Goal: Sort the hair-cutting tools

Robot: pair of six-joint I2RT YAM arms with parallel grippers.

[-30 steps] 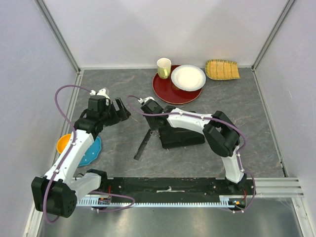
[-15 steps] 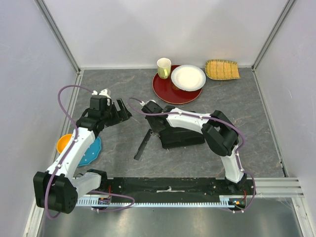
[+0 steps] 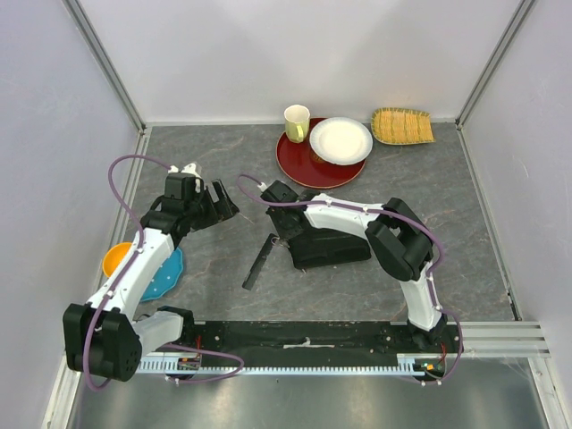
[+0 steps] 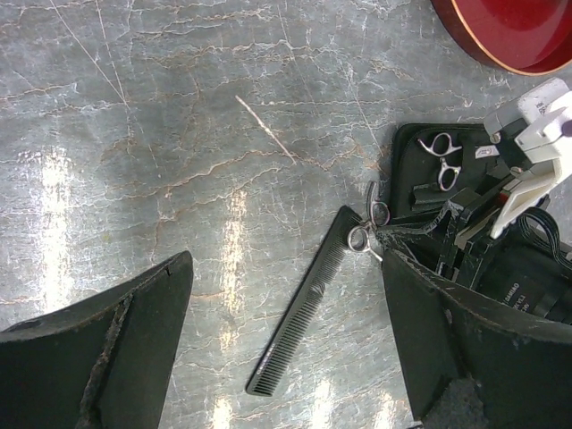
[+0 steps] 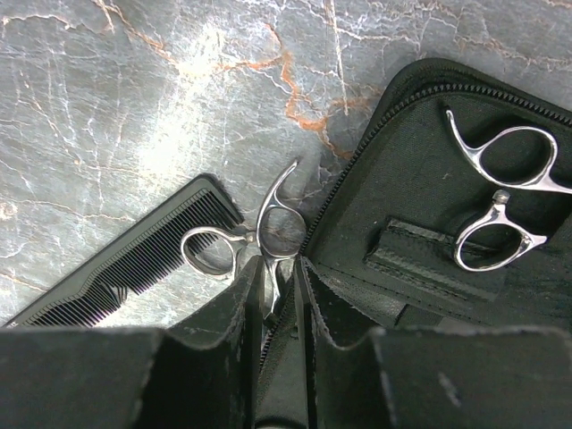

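Bowl: I'm seeing an orange bowl (image 3: 113, 260) sitting at the left edge of the bench (image 3: 465, 223), against a blue plate (image 3: 170, 271).
Left jaws: I'm watching them standing wide apart, released, hanging over bare bench to the left of the comb.
Comb: the long comb (image 3: 258, 264) (image 4: 299, 313) (image 5: 125, 259) is lying flat on the bench, running slantwise, with its upper end just beside the case.
Loose scissors: the scissors (image 3: 273, 239) (image 4: 371, 223) (image 5: 259, 237) are showing their rings over the comb's upper end, at the case's zip edge.
Right jaws: I'm seeing them clenching on the loose scissors just past the rings, pointing down at the case's left edge.
Case: the case (image 3: 331, 243) (image 4: 420, 161) (image 5: 402, 170) is lying open at mid-bench.
Cased scissors: a second pair (image 4: 444, 161) (image 5: 500, 197) is lying inside the case, rings exposed.
Back: a red tray (image 3: 308, 170) is carrying a cup (image 3: 296, 122) and a white plate (image 3: 340, 140), with a woven basket (image 3: 402, 126) sitting to their right.
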